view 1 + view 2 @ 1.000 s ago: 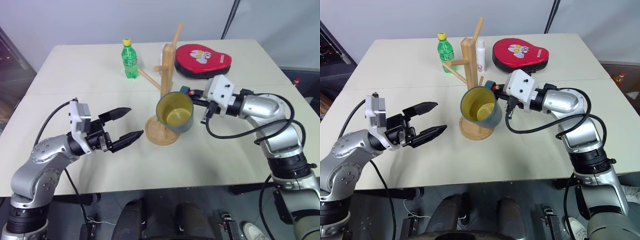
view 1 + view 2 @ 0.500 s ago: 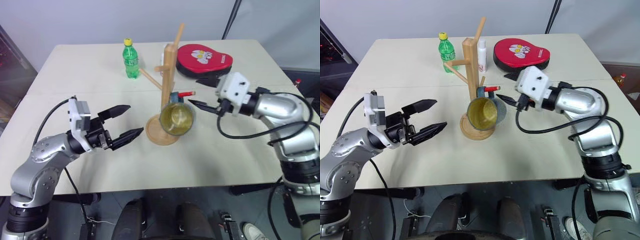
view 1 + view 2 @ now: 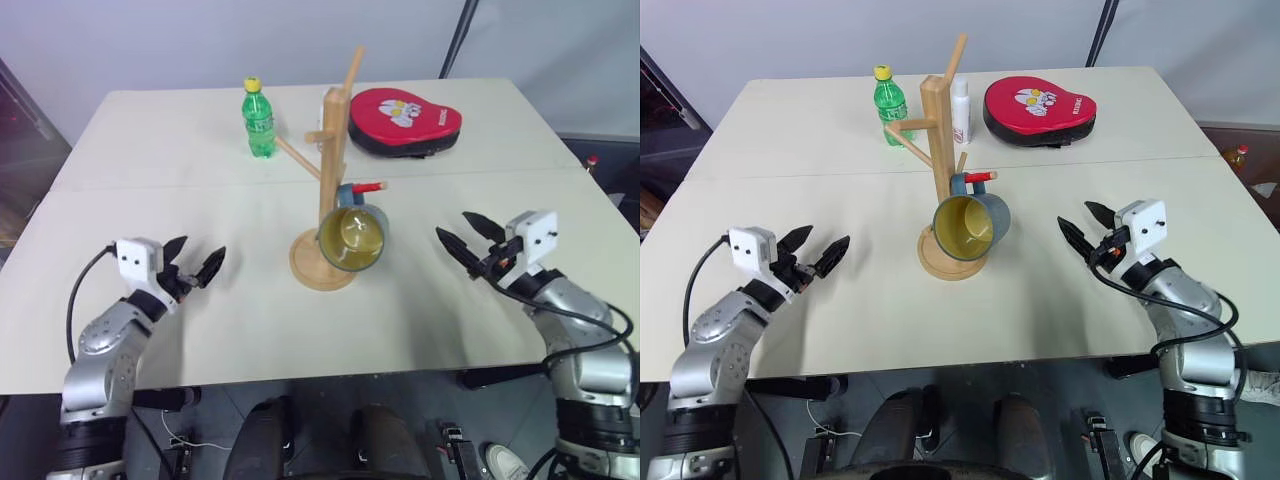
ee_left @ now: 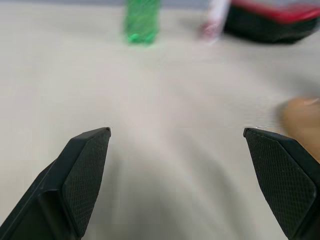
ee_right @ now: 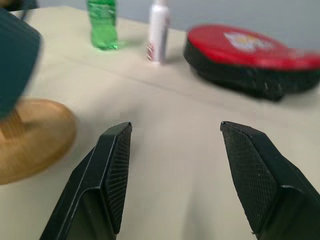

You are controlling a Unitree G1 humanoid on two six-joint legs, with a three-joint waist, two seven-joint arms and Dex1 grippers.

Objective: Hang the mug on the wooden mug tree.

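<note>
A wide beige table (image 3: 150, 130) of two tops meeting along a seam fills the room's middle, before a plain pale grey-blue wall (image 3: 200, 40). A dark pole (image 3: 458, 40) slants up at the far edge, with dark floor (image 3: 1240, 135) at the near edge.

In the left wrist view the green bottle (image 4: 142, 20), a white bottle (image 4: 216, 20) and the red pad (image 4: 272, 20) are blurred and cut off by the edge, as is the stand's round base (image 4: 300, 130). In the right wrist view the mug (image 5: 15, 65) is a cropped, blurred teal shape.
</note>
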